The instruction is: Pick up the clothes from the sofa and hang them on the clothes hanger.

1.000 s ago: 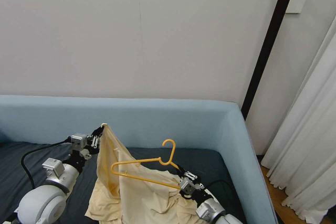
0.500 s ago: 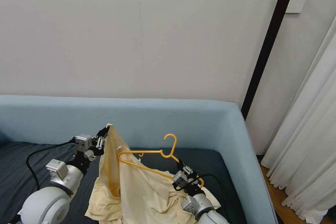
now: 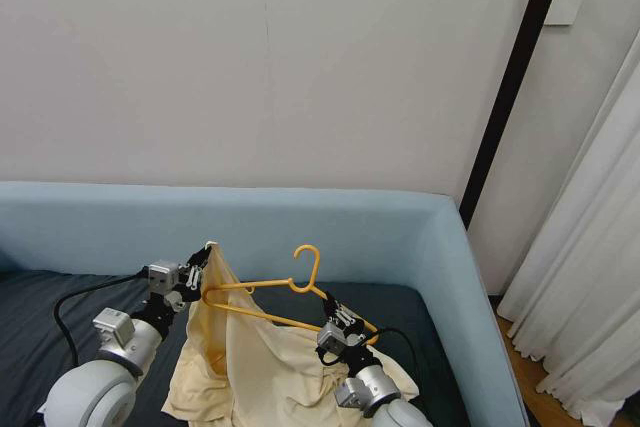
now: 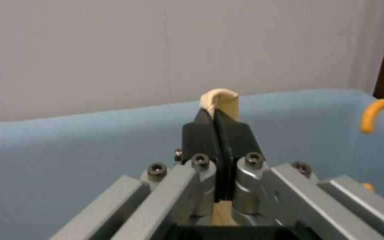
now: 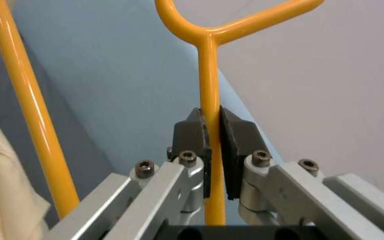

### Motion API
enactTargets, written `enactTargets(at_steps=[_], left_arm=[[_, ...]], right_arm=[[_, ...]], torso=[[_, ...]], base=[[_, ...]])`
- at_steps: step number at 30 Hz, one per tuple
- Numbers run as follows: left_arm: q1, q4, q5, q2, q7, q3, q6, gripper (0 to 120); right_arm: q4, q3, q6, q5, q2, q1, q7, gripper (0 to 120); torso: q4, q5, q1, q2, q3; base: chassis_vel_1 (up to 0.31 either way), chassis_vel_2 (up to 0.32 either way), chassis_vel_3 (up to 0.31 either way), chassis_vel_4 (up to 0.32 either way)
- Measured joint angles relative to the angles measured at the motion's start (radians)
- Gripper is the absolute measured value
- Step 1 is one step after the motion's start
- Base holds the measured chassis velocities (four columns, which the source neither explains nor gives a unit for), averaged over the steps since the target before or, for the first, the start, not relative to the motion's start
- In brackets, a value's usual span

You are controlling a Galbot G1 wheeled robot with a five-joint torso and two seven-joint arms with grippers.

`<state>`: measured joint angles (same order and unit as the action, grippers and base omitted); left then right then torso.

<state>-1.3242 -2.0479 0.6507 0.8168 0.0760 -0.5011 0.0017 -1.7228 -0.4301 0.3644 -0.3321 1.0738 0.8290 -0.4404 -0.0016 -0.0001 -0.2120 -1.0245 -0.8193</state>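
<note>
**Sofa** (image 3: 340, 232): pale blue back, dark seat. All places below are given relative to it.

**Garment** (image 3: 270, 372): pale yellow. Most of it is heaped mid-seat, with one edge lifted into a peak in front of the sofa back.

**Left gripper** (image 3: 200, 259): above the seat, at the garment's peak. Its fingers are pressed flat together on a fold of fabric, which pokes out past the tips.

**Hanger** (image 3: 255, 286): orange, held clear of the seat, with the hook pointing up against the sofa back. Its long axis runs across the sofa from one gripper toward the other, the left end higher.

**Right gripper** (image 3: 336, 319): above the seat, over the right of the heap, clamped tight on one hanger bar just right of the hook.

**Key relation:** the hanger's left tip lies just beside the lifted edge, directly below the left gripper. It cannot be told whether the tip is already inside an opening. Judged so, threading depends on that tip entering the raised fold; the right arm steers the hanger and the left only holds the fabric up.
</note>
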Motion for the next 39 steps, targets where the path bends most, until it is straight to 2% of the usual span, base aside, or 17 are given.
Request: enactTargets(at_steps=[8, 15, 18, 23, 30, 35, 39], left_arm=[[-0.039, -0.037, -0.041, 0.035, 0.001, 0.024, 0.002, 0], [-0.038, -0.033, -0.079, 0.079, 0.001, 0.065, 0.001, 0], [-0.038, -0.031, -0.101, 0.091, 0.001, 0.082, 0.004, 0], [-0.056, -0.035, -0.123, 0.091, -0.004, 0.085, 0.005, 0], [-0.069, -0.026, -0.162, 0.104, -0.007, 0.106, -0.005, 0], [-0.089, -0.027, -0.182, 0.112, -0.011, 0.112, -0.015, 0], [-0.11, -0.023, -0.199, 0.112, -0.013, 0.099, -0.04, 0]], right_arm=[[0.028, -0.041, 0.062, 0.147, 0.031, -0.083, -0.05, 4], [0.03, -0.092, 0.023, 0.159, 0.049, -0.101, -0.068, 4], [0.05, -0.109, 0.019, 0.121, 0.067, -0.102, -0.074, 4], [0.067, -0.104, 0.015, 0.115, 0.078, -0.114, -0.073, 4], [0.088, -0.101, -0.062, 0.133, 0.098, -0.133, -0.084, 4], [0.1, -0.073, -0.059, 0.129, 0.104, -0.133, -0.094, 4], [0.09, -0.009, -0.057, 0.129, 0.093, -0.112, -0.098, 4]], torso=[[0.0002, 0.0, 0.0, 0.0, 0.0], [0.0001, -0.0001, 0.0, 0.0, 0.0], [0.0001, 0.0, 0.0, 0.0, 0.0], [0.0, 0.0, 0.0, 0.0, 0.0], [0.0001, 0.0, 0.0, 0.0, 0.0], [0.0001, -0.0001, 0.0, 0.0, 0.0], [0.0001, 0.0, 0.0, 0.0, 0.0]], base=[[0.0, 0.0, 0.0, 0.0], [0.0, 0.0, 0.0, 0.0], [0.0, 0.0, 0.0, 0.0], [0.0, 0.0, 0.0, 0.0], [0.0, 0.0, 0.0, 0.0], [0.0, 0.0, 0.0, 0.0], [0.0, 0.0, 0.0, 0.0]])
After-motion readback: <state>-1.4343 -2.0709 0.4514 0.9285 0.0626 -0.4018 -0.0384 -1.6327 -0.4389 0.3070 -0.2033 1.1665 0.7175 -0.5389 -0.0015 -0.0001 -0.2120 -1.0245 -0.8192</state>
